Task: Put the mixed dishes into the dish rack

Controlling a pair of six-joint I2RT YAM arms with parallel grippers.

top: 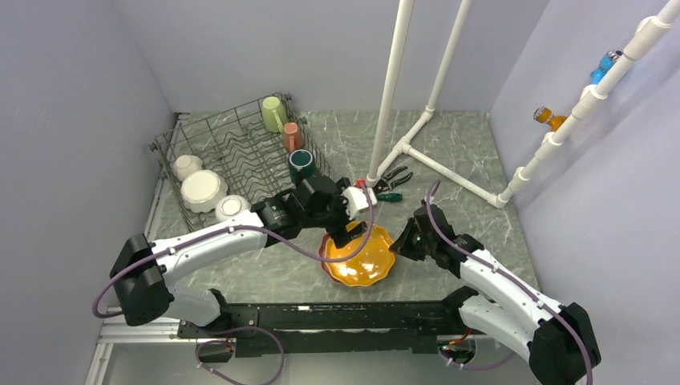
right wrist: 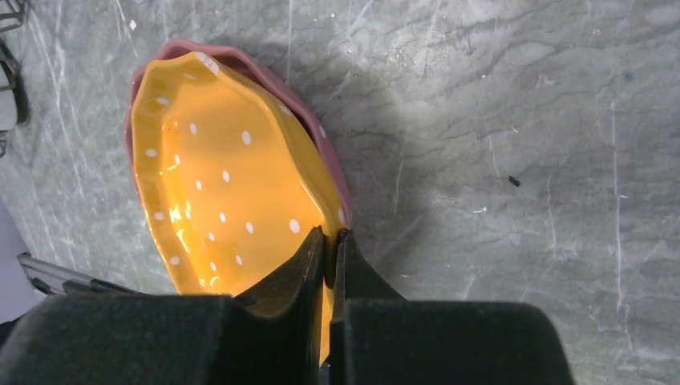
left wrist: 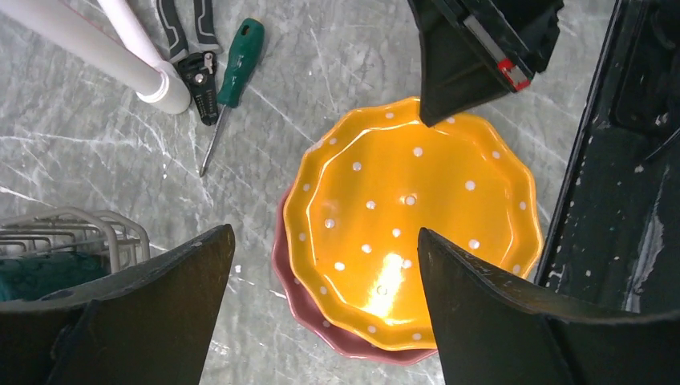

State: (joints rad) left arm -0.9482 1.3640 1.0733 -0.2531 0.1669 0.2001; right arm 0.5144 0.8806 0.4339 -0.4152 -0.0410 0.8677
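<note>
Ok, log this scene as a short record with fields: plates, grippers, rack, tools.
plates: orange dotted plate stacked on a pink plate, on the table
right gripper: shut on the orange dotted plate's rim
left gripper: open, above the plates
dish rack: holds green mug, pink mug, teal mug, white bowls
tools: pliers and green screwdriver beside the white pipe
</note>
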